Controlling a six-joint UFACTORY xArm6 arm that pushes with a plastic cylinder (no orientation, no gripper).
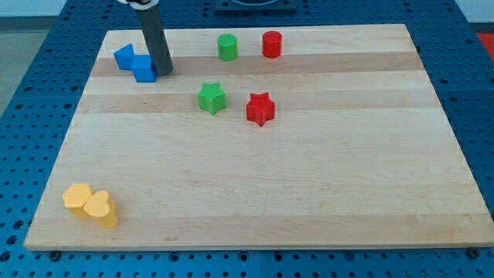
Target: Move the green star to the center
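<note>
The green star (211, 98) lies on the wooden board (255, 193), above the board's middle and a little left of it. A red star (260, 109) sits just to its right. My tip (164, 72) rests on the board near the view's top left, touching the right side of a blue cube (143, 69). The tip is left of and above the green star, well apart from it.
A blue triangular block (123, 56) sits left of the blue cube. A green cylinder (227, 47) and a red cylinder (272, 44) stand near the top edge. Two yellow blocks (91, 205) lie together at the bottom left corner.
</note>
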